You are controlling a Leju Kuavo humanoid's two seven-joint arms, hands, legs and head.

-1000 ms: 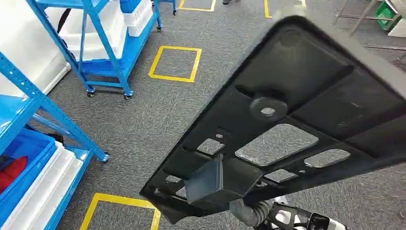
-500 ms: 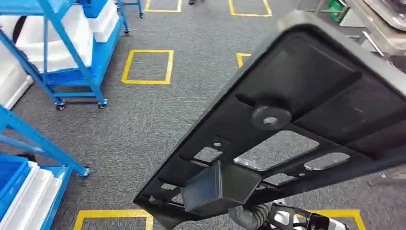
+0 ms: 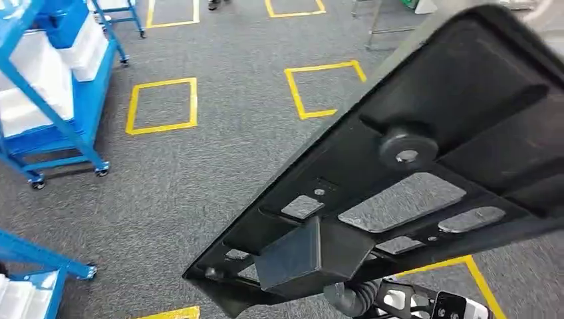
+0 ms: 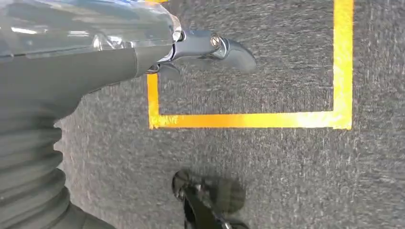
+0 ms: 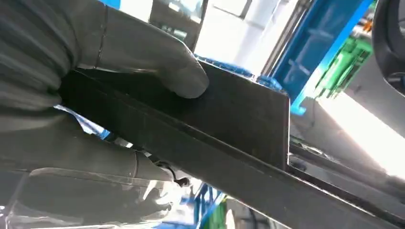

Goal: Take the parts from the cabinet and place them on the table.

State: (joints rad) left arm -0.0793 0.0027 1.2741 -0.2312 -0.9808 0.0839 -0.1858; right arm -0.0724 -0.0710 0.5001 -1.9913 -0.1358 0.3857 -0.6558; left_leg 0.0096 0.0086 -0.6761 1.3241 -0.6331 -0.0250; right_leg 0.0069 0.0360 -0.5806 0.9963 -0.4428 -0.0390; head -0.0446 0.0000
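Carry leg: I have the panel [image 3: 425, 166] out of the cabinet and in transit; the bench's steel legs show beyond the panel, so the job now is to get it there without dropping or striking it.

Right hand [image 5: 110, 95]: clamped on the panel's near edge, thumb [image 5: 162, 67] pressed flat on the upper face, the rest of the hand wrapped beneath; the grip sits by the boxy block [image 3: 309, 256] at the low corner, so most of the panel hangs out ahead and up, tilted, over the carpet [image 3: 199, 186].

Left hand [image 4: 210, 47]: hangs at my side over a yellow floor mark [image 4: 248, 119], holding nothing; what shows of its fingers lies loosely apart.

Judgement: one-corner grip on a long flat part means a large lever; any quick turn will try to twist it out of the thumb; keep the wrist stiff, turn slowly, keep the pinch firm.

The panel blocks much of my forward view on the right; the blue rack [image 3: 53, 93] stands well apart on the left; the far corner is the part most likely to hit something, so swing wide.

At the bench: lower the far edge first, let it bear, then lay the near edge down and release; bring the left hand under if the tilt grows.
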